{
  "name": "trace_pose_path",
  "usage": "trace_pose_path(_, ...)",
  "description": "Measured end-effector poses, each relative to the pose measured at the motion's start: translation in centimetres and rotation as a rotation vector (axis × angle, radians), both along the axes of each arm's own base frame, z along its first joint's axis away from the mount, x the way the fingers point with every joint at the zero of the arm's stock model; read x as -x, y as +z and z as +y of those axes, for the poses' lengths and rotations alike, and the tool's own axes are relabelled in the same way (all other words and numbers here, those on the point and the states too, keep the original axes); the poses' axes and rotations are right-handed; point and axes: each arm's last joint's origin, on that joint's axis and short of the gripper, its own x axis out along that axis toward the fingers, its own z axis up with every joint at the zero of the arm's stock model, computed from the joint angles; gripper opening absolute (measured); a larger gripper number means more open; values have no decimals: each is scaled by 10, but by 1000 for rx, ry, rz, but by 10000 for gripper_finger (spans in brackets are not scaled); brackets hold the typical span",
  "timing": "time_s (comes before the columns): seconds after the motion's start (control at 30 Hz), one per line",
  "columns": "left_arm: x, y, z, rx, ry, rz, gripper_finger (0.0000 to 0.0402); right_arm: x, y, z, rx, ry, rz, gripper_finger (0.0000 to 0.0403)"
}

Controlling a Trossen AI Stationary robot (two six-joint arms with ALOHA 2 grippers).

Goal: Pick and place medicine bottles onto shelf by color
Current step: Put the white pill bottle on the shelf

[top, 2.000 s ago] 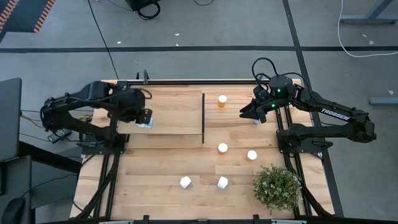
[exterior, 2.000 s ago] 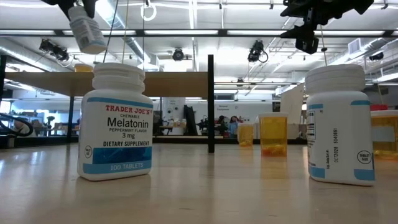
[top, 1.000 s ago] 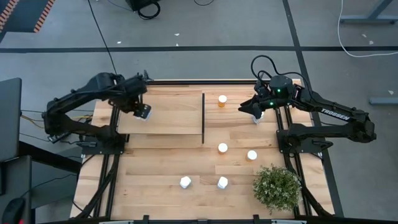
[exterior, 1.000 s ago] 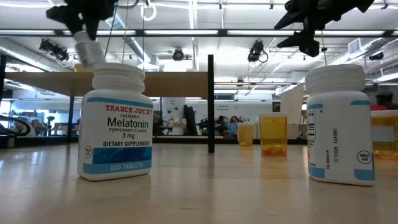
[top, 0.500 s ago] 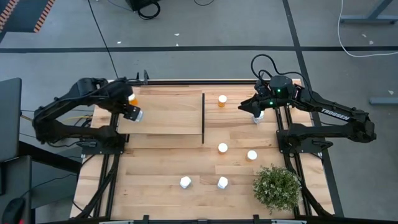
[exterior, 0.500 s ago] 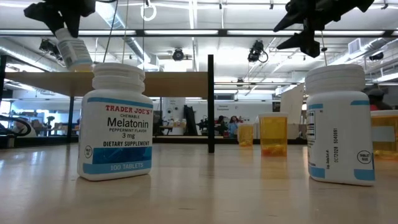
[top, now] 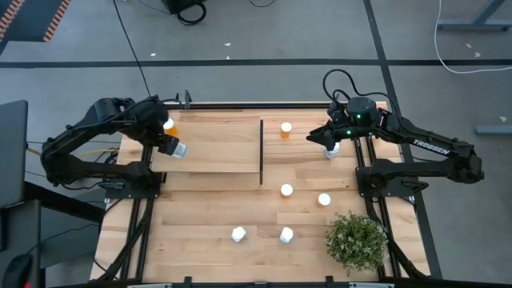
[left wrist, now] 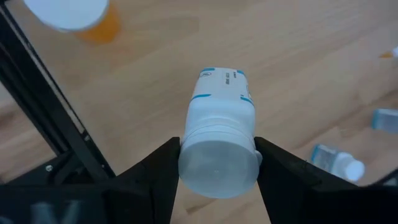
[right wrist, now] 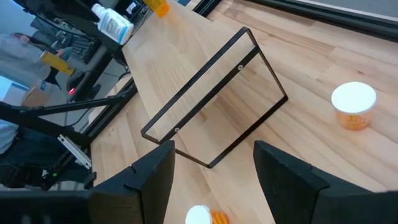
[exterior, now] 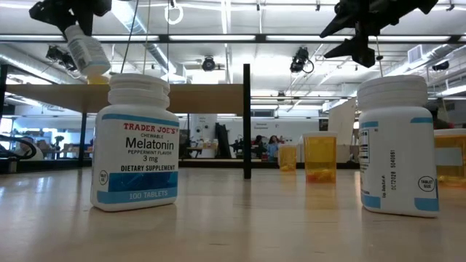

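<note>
My left gripper (top: pixel 173 146) is shut on a white bottle (top: pixel 180 150) with a blue label, above the left end of the light-wood shelf (top: pixel 216 148). An orange bottle (top: pixel 169 126) stands on the shelf's far left corner. My right gripper (top: pixel 322 139) is open and empty, right of the black divider (top: pixel 262 152) and above a white bottle (right wrist: pixel 202 216) on the table. Another orange bottle (top: pixel 286 129) stands right of the divider. Several more bottles stand on the near part of the table, among them a white-capped pair (top: pixel 238 234) (top: pixel 286 234). My left gripper pinches the white bottle at its cap end (left wrist: pixel 186 165) between the two fingers (left wrist: pixel 158 177), one on each side. The bottle's body points away along the fingers. It hangs tilted below the gripper (exterior: pixel 87 51), lifted clear of the shelf.
A bushy potted plant (top: pixel 356 240) stands at the table's near right corner. Two capped bottles (top: pixel 286 190) (top: pixel 324 199) stand mid-table right of the divider. The shelf's middle is bare wood. In the low view two large white bottles (exterior: pixel 135 142) (exterior: pixel 397 145) stand close to the camera.
My left gripper has gone a little toward the table's left edge with the white bottle, which stays tilted and clear above the shelf.
</note>
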Motion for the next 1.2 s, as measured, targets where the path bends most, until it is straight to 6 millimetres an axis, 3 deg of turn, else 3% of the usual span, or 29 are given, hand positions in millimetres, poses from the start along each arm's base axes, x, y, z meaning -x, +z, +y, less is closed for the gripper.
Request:
trace_pose_path(0.27, -7, 38, 2, -52, -10, -109, 188, 0, 0, 0, 22, 7, 3, 225)
trace_pose_path(0.6, -64, 67, 1, -70, -148, -135, 187, 0, 0, -1, 54, 0, 11, 225)
trace_pose_path(0.7, -75, 61, 2, -97, -197, -91, 187, 0, 0, -1, 57, 2, 11, 225)
trace_pose_path(0.9, -75, 43, 2, -138, -365, -5, 192, 0, 0, -1, 57, 3, 12, 225)
trace_pose_path(1.2, -50, -6, -5, -71, -379, 142, 195, 1, -2, 0, 35, 13, 32, 225)
